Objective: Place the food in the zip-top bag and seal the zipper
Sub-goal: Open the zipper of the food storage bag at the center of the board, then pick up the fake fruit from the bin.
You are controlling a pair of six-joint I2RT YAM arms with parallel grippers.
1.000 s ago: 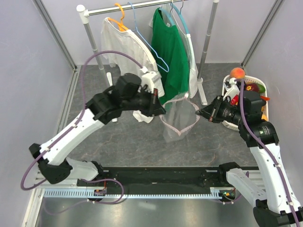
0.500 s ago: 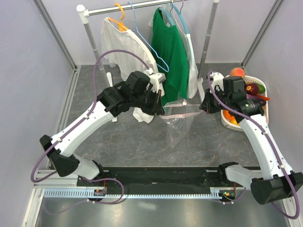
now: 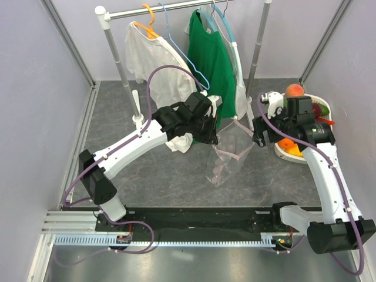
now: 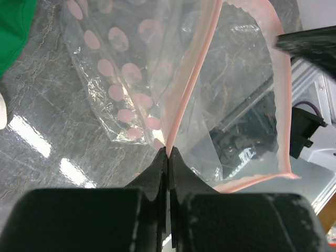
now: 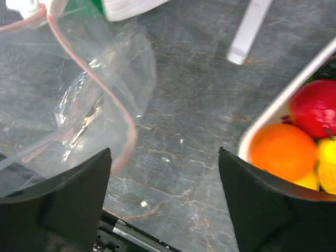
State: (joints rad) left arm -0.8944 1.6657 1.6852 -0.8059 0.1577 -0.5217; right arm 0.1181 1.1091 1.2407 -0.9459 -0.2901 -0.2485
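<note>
Top view: the left gripper (image 3: pixel 215 130) is clenched on the left edge of the zip-top bag (image 3: pixel 229 155). The bag droops from it toward the grey tabletop (image 3: pixel 153 170), its mouth gaping. The right gripper (image 3: pixel 257 133) hangs just right of the bag, released and apart from it. Farther right of the bag is a white basket (image 3: pixel 292 156) holding the food (image 3: pixel 286 144). A green shirt (image 3: pixel 208 59) hangs behind the bag.

Left wrist view: the left gripper (image 4: pixel 168 157) has its fingers pressed together on the pink zipper (image 4: pixel 185 97). The bag's dotted plastic (image 4: pixel 121 79) spreads up and to the left.

Right wrist view: the right gripper (image 5: pixel 164 157) has its fingers spread wide with tabletop and a bit of the bag's pink rim showing between them. The bag (image 5: pixel 94 94) lies at upper left. To the right of the bag, the basket (image 5: pixel 268 118) holds an orange fruit (image 5: pixel 283 149), a red fruit (image 5: pixel 317 107) and a yellow piece (image 5: pixel 328 157).
</note>
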